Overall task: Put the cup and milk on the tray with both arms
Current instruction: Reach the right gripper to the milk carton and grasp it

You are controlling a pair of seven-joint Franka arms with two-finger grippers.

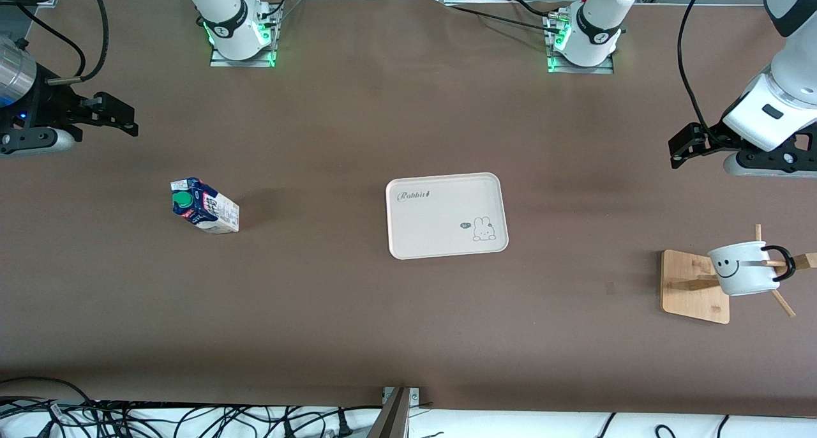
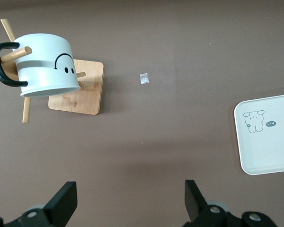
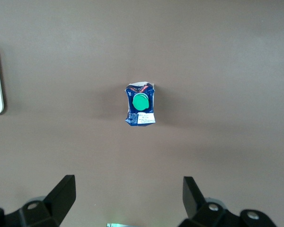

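Front view: nothing grasped; left gripper (image 1: 678, 149) spread near racked cup (image 1: 743, 269); right gripper (image 1: 124, 115) spread above milk (image 1: 204, 206); tray (image 1: 446, 215) bare; descend next.

Brown table (image 1: 408, 336), black cables (image 1: 191, 419) along edge

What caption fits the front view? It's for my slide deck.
Both open tools, left tool and right tool, wait apart; milk and rack-hung cup flank the empty tray.
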